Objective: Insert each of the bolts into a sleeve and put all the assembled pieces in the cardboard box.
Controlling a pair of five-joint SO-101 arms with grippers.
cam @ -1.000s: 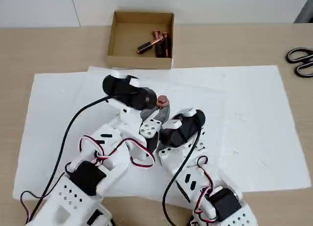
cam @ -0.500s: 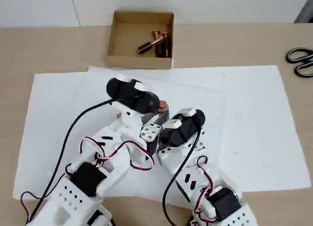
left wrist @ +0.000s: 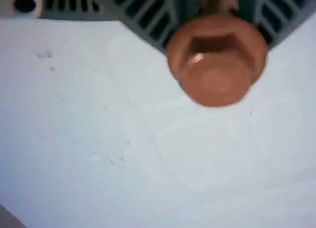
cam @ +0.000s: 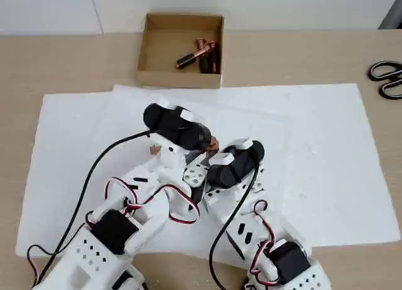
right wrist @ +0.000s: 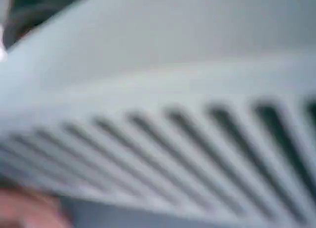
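My left gripper (cam: 210, 148) is over the middle of the white paper (cam: 326, 152), shut on a copper bolt (cam: 214, 143). In the left wrist view the bolt's hexagonal head (left wrist: 217, 65) sits between grey ribbed fingers (left wrist: 133, 11) just above the paper. My right gripper (cam: 202, 169) is right beside it, almost touching. The right wrist view is close up on a grey ribbed surface (right wrist: 173, 139) with a copper blur (right wrist: 24, 210) at one corner. The cardboard box (cam: 146, 51) at the back holds assembled bolt-and-sleeve pieces (cam: 200, 54).
Scissors (cam: 386, 78) lie on the wooden table at the far right edge. The paper spreads wide on both sides of the arms. Cables (cam: 94, 171) trail from the left arm across the paper's near left part.
The left arm has swung nearer and to the right, bringing the bolt down against the right gripper. The right arm has hardly moved.
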